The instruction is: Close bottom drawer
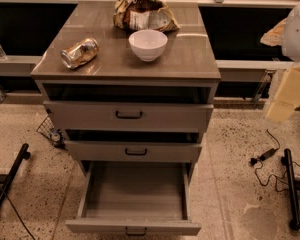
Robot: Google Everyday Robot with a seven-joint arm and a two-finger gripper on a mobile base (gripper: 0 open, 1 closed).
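I count three drawers in the cabinet (50, 91). The top drawer (127, 115) and the middle drawer (135, 151) each stick out a little, with a dark gap above each one. The bottom drawer (135, 191) is pulled way out toward me. It is the lowest one, just over the floor (230, 149), and its front sits at the very bottom of my view. It is wide, shallow and grey-brown. I can see its flat inside and its two side walls. The front is plain, and its small black handle (136, 231) is fully in view. Each drawer has one black handle, so that makes three.

On the counter (190, 59) I count three things. One can (80, 52) lies on its side at the left. One white bowl (148, 44) stands upright in the middle, apart from the can. One crumpled bag (142, 14) sits just behind the bowl.

On the floor I count two black stands, one at the left (7, 184) and one at the right (292, 189). One black cable (265, 156) lies near the right stand.

My claw (285, 94) is pale and hangs at the right edge, beside the cabinet and well apart from the bottom drawer. It is not touching any drawer. It is spread.
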